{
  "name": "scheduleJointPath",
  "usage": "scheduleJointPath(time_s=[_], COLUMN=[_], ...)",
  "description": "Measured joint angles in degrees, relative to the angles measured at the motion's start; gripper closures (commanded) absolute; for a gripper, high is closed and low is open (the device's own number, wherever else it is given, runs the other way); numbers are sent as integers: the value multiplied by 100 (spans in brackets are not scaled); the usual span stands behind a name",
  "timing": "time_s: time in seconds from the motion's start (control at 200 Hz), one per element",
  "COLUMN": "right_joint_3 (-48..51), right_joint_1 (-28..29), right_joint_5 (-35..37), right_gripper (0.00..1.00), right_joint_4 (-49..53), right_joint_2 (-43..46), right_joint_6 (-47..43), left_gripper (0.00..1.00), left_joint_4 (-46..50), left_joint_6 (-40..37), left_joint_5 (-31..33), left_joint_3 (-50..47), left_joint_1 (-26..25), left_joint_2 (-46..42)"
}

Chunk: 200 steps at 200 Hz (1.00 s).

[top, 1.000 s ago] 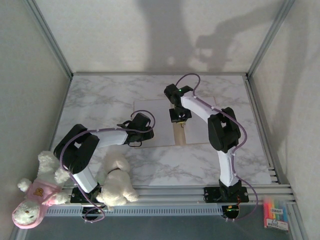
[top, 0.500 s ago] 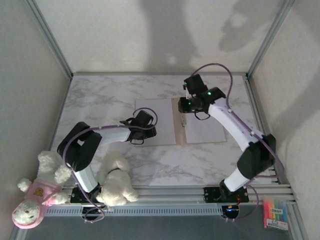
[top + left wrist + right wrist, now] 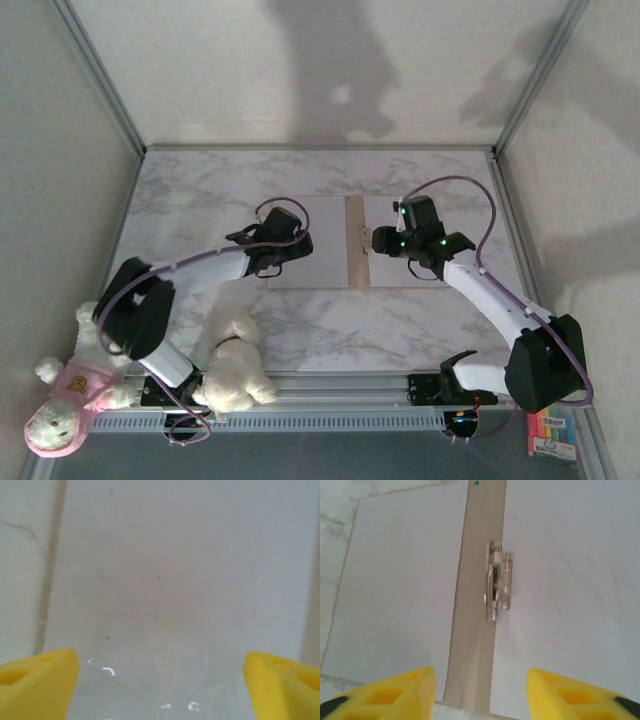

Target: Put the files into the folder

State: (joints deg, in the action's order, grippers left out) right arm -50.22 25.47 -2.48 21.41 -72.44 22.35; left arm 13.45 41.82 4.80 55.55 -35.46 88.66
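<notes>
Tan, opened flat: logged folder [image 3: 354, 240] with white files [image 3: 325, 225] inside. Found left gripper [image 3: 160, 667] spread wide, right gripper [image 3: 480, 677] parted above metal clip [image 3: 497, 587], both empty; presumably clear for closing.

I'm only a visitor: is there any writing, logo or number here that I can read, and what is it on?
No text here can be read.
Marker pack: printed label, too small to read.
Pink-shirted plush toy: yellow badge on the shirt, too blurred to read.
Folder, files and metal clip: plain, no markings.
</notes>
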Motion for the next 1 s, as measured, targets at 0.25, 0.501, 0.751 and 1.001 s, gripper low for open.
scheduleJointPath(time_s=[0.25, 0.501, 0.751, 1.001], right_joint_3=[422, 686, 780, 846], right_joint_1=[-46, -162, -166, -170], right_joint_5=[-188, -219, -361, -483], right_gripper=[34, 31, 31, 30], right_joint_4=[-605, -861, -896, -977], right_joint_2=[0, 15, 37, 92], right_joint_6=[133, 146, 144, 146], left_gripper=[10, 14, 21, 27], left_joint_4=[-35, -236, -586, -896], left_joint_6=[446, 1058, 1355, 1513], left_joint_5=[151, 107, 129, 94], left_joint_3=[-1025, -2308, -2629, -2907], left_joint_1=[70, 81, 111, 166], left_joint_2=[-1147, -1613, -1646, -1744])
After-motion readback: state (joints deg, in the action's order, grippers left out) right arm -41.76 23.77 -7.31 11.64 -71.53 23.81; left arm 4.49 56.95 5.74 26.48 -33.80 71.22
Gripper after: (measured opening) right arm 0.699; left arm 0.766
